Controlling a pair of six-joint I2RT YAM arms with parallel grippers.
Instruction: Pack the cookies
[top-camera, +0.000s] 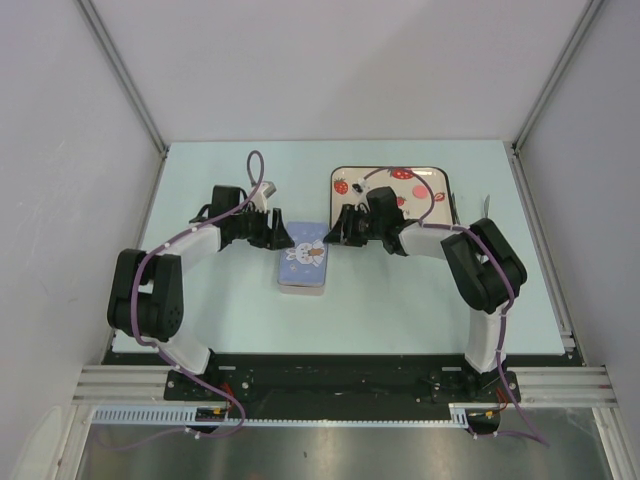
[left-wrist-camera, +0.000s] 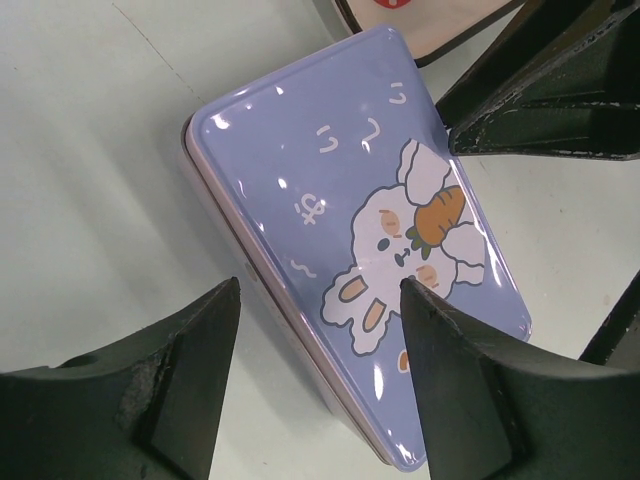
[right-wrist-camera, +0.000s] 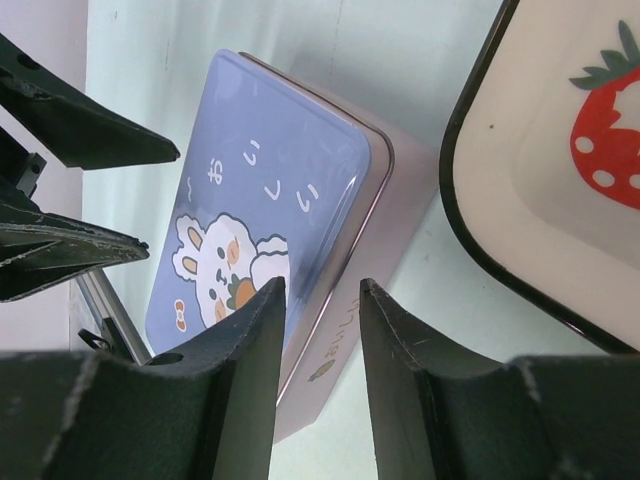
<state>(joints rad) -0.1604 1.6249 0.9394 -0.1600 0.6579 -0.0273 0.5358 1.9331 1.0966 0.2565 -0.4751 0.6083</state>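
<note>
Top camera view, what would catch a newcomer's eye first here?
A closed lilac tin printed with a rabbit and carrot lies mid-table. The left gripper and right gripper are poised either side of its far end, jaws apart. Behind the right gripper sits a cream tray with red strawberries. No cookies are in sight.

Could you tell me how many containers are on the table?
2: the closed blue tin mid-table; the strawberry tray behind it to the right, partly under the right arm.

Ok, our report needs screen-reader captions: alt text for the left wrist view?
A closed lilac tin with a cartoon rabbit on its lid lies on a pale table; the left gripper is poised at its edge, jaws open.
</note>
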